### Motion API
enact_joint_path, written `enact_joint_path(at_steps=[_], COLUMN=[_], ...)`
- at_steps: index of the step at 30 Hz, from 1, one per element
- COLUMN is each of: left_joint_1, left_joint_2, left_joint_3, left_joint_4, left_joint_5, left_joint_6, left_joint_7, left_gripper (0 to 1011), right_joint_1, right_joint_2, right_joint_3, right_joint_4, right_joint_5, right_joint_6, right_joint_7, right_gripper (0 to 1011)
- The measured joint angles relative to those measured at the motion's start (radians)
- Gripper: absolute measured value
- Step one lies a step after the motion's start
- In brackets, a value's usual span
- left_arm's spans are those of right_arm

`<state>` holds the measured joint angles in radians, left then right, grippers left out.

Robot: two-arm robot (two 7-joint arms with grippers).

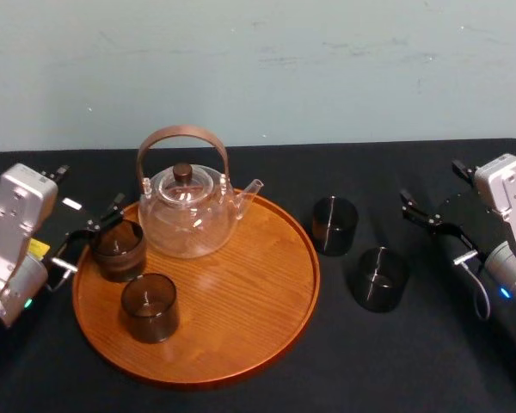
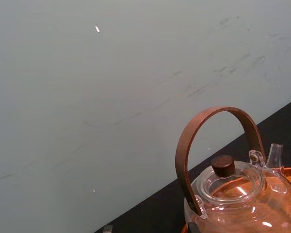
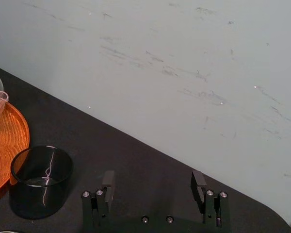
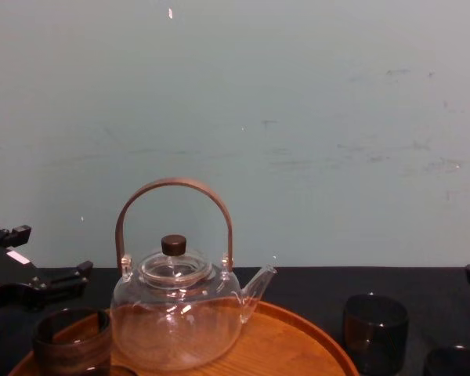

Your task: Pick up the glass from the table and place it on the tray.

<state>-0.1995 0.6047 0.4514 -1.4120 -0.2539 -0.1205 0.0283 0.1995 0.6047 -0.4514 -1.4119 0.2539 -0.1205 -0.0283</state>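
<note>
Glass [image 1: 149, 307], dark and upright, stands at the near edge of the round wooden tray [image 1: 267, 335], just right of the left gripper [image 1: 93, 232] and closer to the robot. The left gripper hovers at the tray's left rim with jaws spread. A second glass [image 1: 118, 249] sits on the tray right at its fingertips, and contact cannot be made out. Across the black table [image 1: 413, 361], the right gripper [image 1: 439, 234] hangs with jaws wide apart, holding nothing. A third glass [image 1: 381, 277] sits on the bare table near its fingertips, to its left. A fourth glass [image 1: 334, 225] stands farther left, just beside the tray's rim. Beyond the left gripper's fingertips, a clear teapot [image 1: 187, 211] with a brown hoop handle stands on the tray's far side, before a pale wall [image 1: 284, 69].
</note>
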Motion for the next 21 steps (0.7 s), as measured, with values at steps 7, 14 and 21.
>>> enact_joint_path(at_steps=[7, 14, 21], left_joint_1=[0.0, 0.0, 0.0], left_joint_2=[0.0, 0.0, 0.0], left_joint_3=[0.0, 0.0, 0.0], left_joint_4=[0.0, 0.0, 0.0], left_joint_5=[0.0, 0.0, 0.0], left_joint_6=[0.0, 0.0, 0.0], left_joint_7=[0.0, 0.0, 0.0], left_gripper=[1001, 1001, 1001], right_joint_1=[-0.001, -0.043, -0.125], right_joint_2=[0.0, 0.025, 0.073], right_joint_3=[-0.001, 0.005, 0.029], right_joint_4=[-0.005, -0.063, -0.17], right_joint_5=[-0.017, -0.062, -0.068], right_joint_6=[0.001, -0.002, -0.001], right_joint_7=[0.003, 0.003, 0.021], right_gripper=[1002, 1003, 1002])
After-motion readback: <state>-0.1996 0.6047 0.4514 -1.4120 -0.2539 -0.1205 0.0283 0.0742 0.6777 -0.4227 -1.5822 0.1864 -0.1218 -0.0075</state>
